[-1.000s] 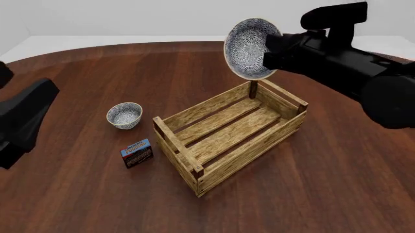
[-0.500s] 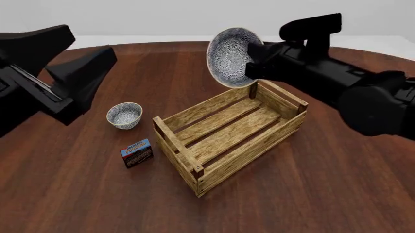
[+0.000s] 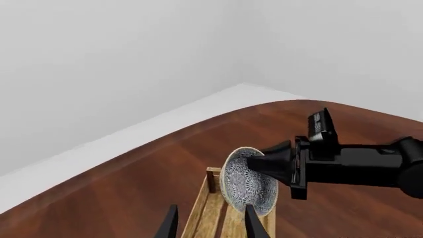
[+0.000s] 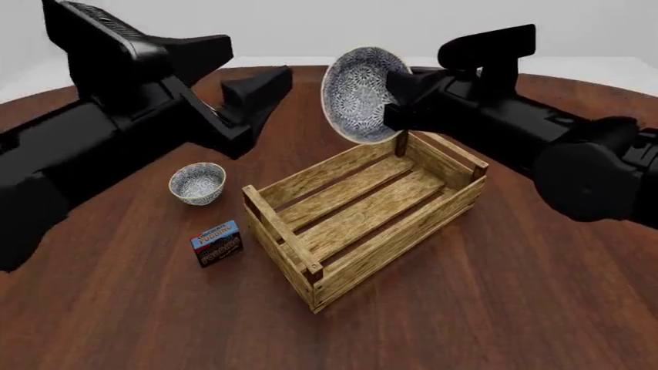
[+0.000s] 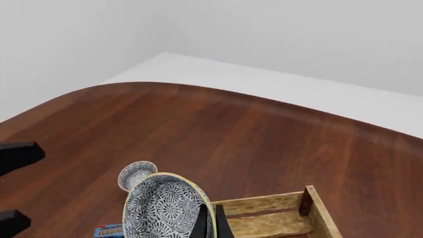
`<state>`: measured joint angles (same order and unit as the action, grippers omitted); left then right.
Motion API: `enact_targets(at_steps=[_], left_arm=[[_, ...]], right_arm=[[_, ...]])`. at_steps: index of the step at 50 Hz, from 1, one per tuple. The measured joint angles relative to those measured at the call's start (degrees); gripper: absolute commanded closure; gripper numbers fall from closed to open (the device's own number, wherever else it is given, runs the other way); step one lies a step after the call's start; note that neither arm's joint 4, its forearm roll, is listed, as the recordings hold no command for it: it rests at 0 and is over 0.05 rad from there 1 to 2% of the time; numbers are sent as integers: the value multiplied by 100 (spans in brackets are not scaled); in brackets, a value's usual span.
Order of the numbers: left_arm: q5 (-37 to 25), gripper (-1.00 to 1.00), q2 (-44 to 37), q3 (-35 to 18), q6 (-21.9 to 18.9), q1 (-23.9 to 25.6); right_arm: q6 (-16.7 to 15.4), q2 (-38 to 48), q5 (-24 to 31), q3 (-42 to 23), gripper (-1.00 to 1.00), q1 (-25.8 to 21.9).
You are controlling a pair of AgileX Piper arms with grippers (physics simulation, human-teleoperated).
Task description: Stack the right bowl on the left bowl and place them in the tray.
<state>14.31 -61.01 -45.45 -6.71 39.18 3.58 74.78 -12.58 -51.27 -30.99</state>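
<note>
The right bowl (image 4: 358,94), white with blue-grey speckles, hangs tipped on its side above the far end of the tray (image 4: 362,210). My right gripper (image 4: 397,91) is shut on its rim. In the right wrist view the fingers (image 5: 209,224) pinch the right bowl (image 5: 164,208). The left bowl (image 4: 197,183) stands upright on the table, left of the tray. My left gripper (image 4: 253,65) hovers open and empty above and behind the left bowl. Seen from the left wrist, my left gripper (image 3: 210,212) faces the right bowl (image 3: 247,182).
A small blue-and-red box (image 4: 217,243) lies on the table in front of the left bowl (image 5: 135,173). The wooden tray (image 5: 278,214) sits diagonally at mid-table. The round table's far edge (image 4: 308,66) meets a white floor.
My left arm has swung up and in from the left edge toward the table's middle. The right gripper has carried the tilted bowl leftward, slowing in the last half second.
</note>
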Motion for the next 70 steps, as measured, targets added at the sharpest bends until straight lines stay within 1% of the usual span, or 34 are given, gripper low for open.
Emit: enact_targets(at_steps=[13, 30, 61, 62, 66, 70], left_arm=[[223, -100, -741, -311, -54, 81], [437, -100, -1547, -658, -83, 39], [725, -100, -2552, -1019, 5, -46], [730, 100, -2571, -1027, 15, -40], [763, 100, -2612, -1048, 144, 18], [796, 100, -2617, -1073, 168, 8]], right_arm=[[16, -8, 3, 15, 100, -41], [28, -27, 35, 33, 100, -92], [-12, -118, 76, 100, 100, -136], [-14, -122, 78, 104, 100, -136], [30, -120, 78, 112, 100, -163], [32, -119, 90, 151, 100, -166]])
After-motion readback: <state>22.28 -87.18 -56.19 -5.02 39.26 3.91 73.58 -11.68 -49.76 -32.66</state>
